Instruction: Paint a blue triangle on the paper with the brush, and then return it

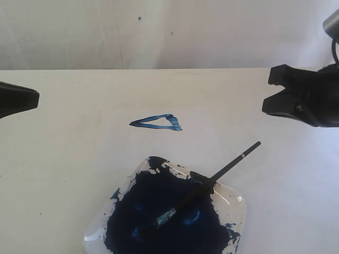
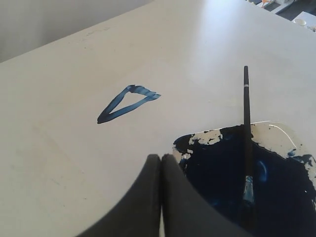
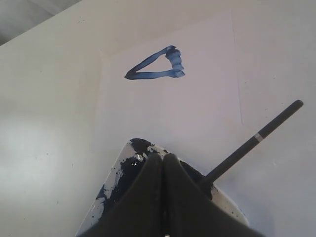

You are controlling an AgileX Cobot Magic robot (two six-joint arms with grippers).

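A small blue triangle (image 1: 156, 123) is painted on the pale paper (image 3: 197, 113), whose faint edges show in the right wrist view. The black-handled brush (image 1: 212, 180) lies free across the clear paint tray (image 1: 235, 203). Its bristle end rests in the dark blue pool and its handle sticks out over the tray's far right rim. My right gripper (image 1: 275, 95) hangs shut and empty at the right, above the table and apart from the brush. My left gripper (image 1: 32, 99) sits at the left edge, shut on nothing. Both pairs of fingers press together in the wrist views.
The tray stands at the table's front middle, smeared with blue paint. The cream tabletop (image 1: 79, 159) reaches back to a white wall (image 1: 159, 32). In the left wrist view some small items (image 2: 296, 10) show past the table's far corner.
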